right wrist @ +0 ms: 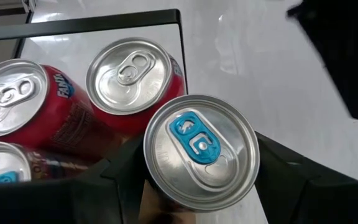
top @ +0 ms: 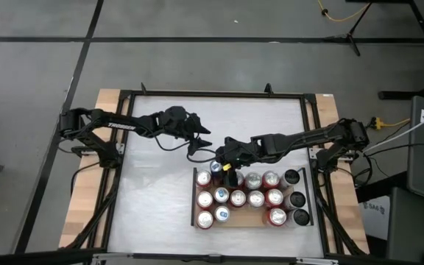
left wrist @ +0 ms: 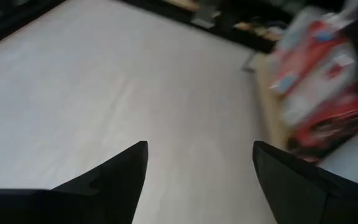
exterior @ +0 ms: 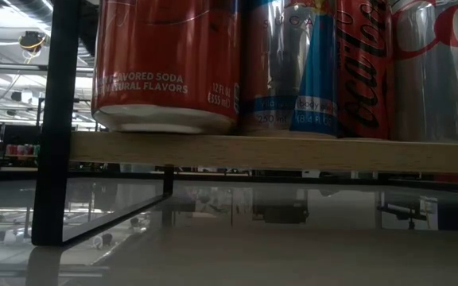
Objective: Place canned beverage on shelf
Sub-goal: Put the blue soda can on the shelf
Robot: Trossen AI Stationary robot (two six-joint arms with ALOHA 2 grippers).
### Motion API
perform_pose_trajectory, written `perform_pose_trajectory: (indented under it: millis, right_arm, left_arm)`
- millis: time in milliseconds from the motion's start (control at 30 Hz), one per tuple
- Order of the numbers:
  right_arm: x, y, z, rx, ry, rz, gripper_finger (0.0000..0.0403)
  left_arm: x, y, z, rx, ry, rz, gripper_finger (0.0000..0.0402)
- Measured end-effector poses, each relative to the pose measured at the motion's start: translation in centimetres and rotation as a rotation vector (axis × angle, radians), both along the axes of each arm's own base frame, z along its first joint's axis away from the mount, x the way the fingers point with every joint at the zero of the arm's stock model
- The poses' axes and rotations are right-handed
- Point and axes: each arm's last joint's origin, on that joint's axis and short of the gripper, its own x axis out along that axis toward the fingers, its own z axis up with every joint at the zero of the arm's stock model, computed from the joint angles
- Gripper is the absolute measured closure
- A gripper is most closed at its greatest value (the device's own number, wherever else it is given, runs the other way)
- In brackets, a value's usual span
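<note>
The can (right wrist: 201,152) I am carrying has a silver lid with a blue pull tab, and it sits upright between the two fingers of my right gripper (right wrist: 201,180), which pinch it from either side. It is over the back left part of the shelf (top: 250,218), just beside a red can (right wrist: 132,78) with a plain silver tab and an orange-red can (right wrist: 17,102) next to that one. Whether its base already rests on the board I cannot tell from above; my own arm covers it in the high view.

The shelf is a light wooden board (exterior: 293,151) with a thin black rail (exterior: 58,119) at its short end, standing at the near right part of the white table (top: 160,199). It already carries rows of cans: silver-topped ones in red and blue on the left and centre, and three dark-topped ones (top: 296,197) in a column at the right end. From table height the nearest of them are a red can (exterior: 165,63) at the board's corner, a blue and silver one (exterior: 293,71) beside it, and further red and silver cans.

My left gripper (left wrist: 197,180) hangs above bare table just behind and to the left of the shelf, its fingers spread apart with nothing between them.
</note>
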Motion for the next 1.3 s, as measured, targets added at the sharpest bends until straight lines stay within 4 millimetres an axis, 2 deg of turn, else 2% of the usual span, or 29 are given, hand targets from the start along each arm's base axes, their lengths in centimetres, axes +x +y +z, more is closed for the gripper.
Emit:
perform_pose_trajectory:
  millis: [100, 233, 533, 700, 933, 1067, 1300]
  right_arm:
    - [0.0, 0.0, 0.0, 0.000, 0.000, 0.000, 0.0173]
    - [0.0, 0.0, 0.0, 0.000, 0.000, 0.000, 0.0173]
    - [0.0, 0.0, 0.0, 0.000, 0.000, 0.000, 0.0173]
    - [0.0, 0.0, 0.0, 0.000, -0.001, 0.000, 0.0173]
    - [0.0, 0.0, 0.0, 0.000, -0.001, 0.000, 0.0173]
    - [0.0, 0.1, 0.0, 0.018, 0.000, 0.018, 0.0173]
    - [0.0, 0.1, 0.1, 0.030, 0.001, 0.031, 0.0173]
  left_arm:
    - [0.4, 0.6, 1.2, -0.037, -0.036, -0.087, 0.0139]
    - [0.9, 0.9, 2.5, -0.032, 0.018, -0.164, 0.0188]
    - [1.7, -0.1, 4.3, 0.005, 0.043, -0.270, 0.0304]
    - [2.0, -1.2, 4.2, 0.007, 0.045, -0.306, 0.0345]
    - [2.3, -1.9, 3.9, 0.038, 0.049, -0.342, 0.0381]
    - [2.7, -1.8, 2.7, 0.032, 0.089, -0.356, 0.0398]
    - [3.6, -1.6, 0.1, -0.014, 0.152, -0.381, 0.0401]
